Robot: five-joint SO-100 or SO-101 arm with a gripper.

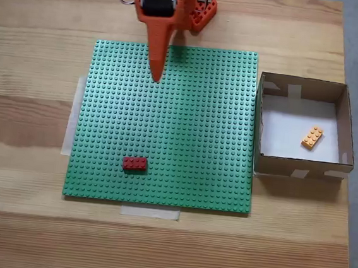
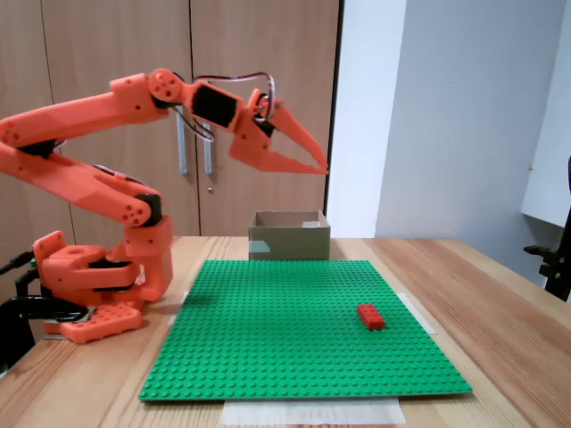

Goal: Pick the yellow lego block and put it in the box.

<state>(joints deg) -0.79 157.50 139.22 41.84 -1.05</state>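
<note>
Fingers (image 2: 323, 167) nearly closed, empty, high above green baseplate (image 1: 185, 134); yellow lego block (image 1: 312, 137) inside box (image 1: 350, 134).

Evenly and softly lit in both fixed views, bright without glare. Faint shadows beneath the orange plastic arm (image 1: 158, 37) on the green studded baseplate (image 1: 186, 128) and inside the brown cardboard box (image 1: 267, 126). Slightly soft focus, mild grain; no noticeable edge distortion.
</note>
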